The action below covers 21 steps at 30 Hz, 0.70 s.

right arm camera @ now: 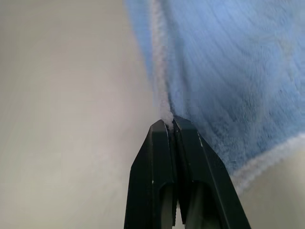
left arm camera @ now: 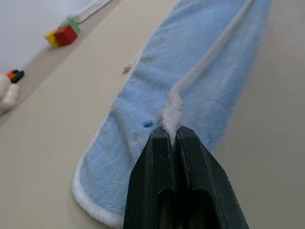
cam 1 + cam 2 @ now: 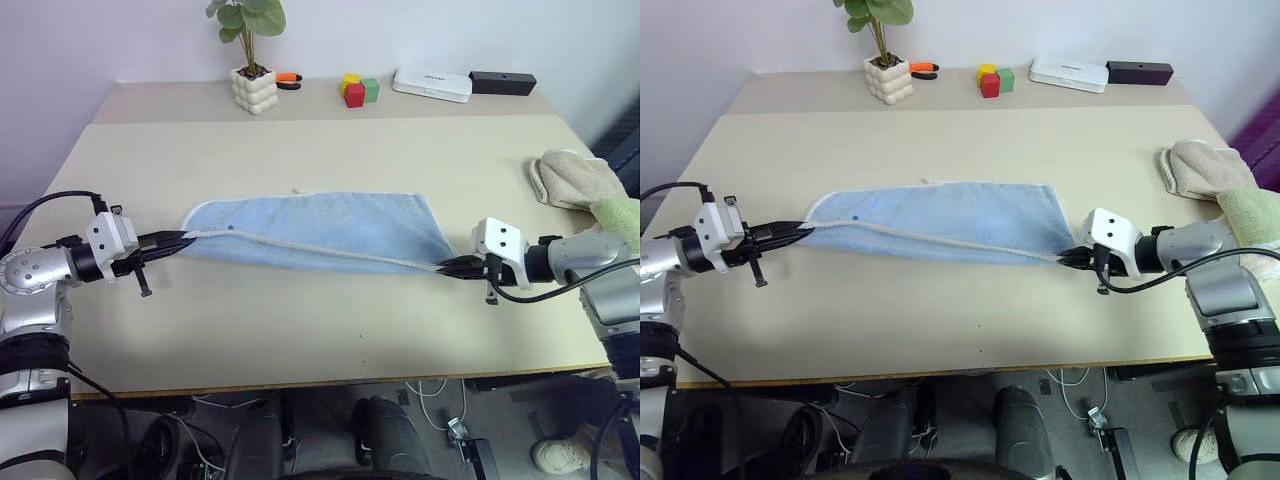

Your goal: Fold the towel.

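Towel: the light blue towel (image 3: 320, 232) lay across the middle of the table (image 3: 300, 330), folded lengthwise, its whitish hem (image 3: 330, 255) stretched in a line along the near side from one gripper to the other.
Towel mark: a small dark spot (image 2: 148, 124) showed on the cloth close to the left end.
Left gripper: the left gripper (image 3: 185, 238) had its fingers pressed together on the hem at the towel's left end; the left wrist view showed the white edge pinched between the black fingers (image 2: 159, 162).
Right gripper: the right gripper (image 3: 445, 266) was clamped on the hem at the towel's right corner, the fingers (image 1: 190, 157) closed with the edge caught at their tips.
Towel height: the pinched edge looked raised slightly off the table, while the far part of the cloth rested flat.
Right edge of table: a beige cloth (image 3: 572, 178) lay there, with a pale green cloth (image 3: 618, 218) touching it on the near side, both well apart from the towel.
Back of table: a potted plant (image 3: 252, 60), coloured blocks (image 3: 358, 90), a white box (image 3: 432, 84) and a black box (image 3: 502, 82) stood along the far edge.
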### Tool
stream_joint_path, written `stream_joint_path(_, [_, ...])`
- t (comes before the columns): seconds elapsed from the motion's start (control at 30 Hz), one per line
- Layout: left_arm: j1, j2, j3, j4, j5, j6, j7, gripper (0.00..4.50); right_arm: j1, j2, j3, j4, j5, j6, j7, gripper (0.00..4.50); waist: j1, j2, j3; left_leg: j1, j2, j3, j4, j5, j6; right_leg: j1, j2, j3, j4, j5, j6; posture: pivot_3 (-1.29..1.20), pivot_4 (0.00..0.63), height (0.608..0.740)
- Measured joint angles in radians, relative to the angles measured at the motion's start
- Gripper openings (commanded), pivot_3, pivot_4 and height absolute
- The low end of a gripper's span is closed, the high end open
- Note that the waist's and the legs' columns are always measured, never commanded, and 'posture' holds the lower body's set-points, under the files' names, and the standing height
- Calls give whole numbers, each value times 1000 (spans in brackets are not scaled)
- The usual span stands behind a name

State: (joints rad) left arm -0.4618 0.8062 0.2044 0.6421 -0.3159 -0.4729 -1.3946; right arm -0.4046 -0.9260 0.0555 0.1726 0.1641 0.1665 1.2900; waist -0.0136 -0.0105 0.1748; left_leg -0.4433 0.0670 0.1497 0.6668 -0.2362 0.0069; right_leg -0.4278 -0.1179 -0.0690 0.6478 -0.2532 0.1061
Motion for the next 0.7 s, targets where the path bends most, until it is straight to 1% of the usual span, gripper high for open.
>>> stream_joint_path(0.13, [17,5,-14,3,5,-27,-31,0,43,-13,-1,-32,9,-14,18,60,0,0,0,0,0,0,0,0,0,0,0,0,0,0,0,0,150,735])
stream_joint_path(0.27, [112,27,19,-26,-52,-14,-77,0,149,-56,-37,-129,55,15,45,60,-1,0,0,0,0,0,0,0,0,-1,-1,0,0,0,0,0,150,735])
stream_joint_path(0.33, [163,34,37,-69,-85,-5,-90,0,193,-80,-67,-191,80,40,50,60,-1,0,0,0,1,-1,0,-4,5,-1,-1,0,0,0,0,0,150,735])
stream_joint_path(0.43, [217,40,57,-109,-111,10,-95,0,237,-89,-101,-245,99,61,44,60,1,0,0,0,1,-5,0,-4,6,0,-1,0,-1,0,-2,0,150,735])
stream_joint_path(0.57, [241,29,71,-158,-141,47,-59,0,236,-88,-110,-241,112,62,27,60,3,0,0,0,0,-6,1,-4,6,1,-1,-1,-1,-1,-3,0,150,735])
stream_joint_path(0.7, [175,8,85,-114,-142,50,-8,0,153,-82,-99,-178,93,31,15,60,1,0,0,0,0,-6,1,-4,6,1,-1,-1,0,0,-1,0,150,735])
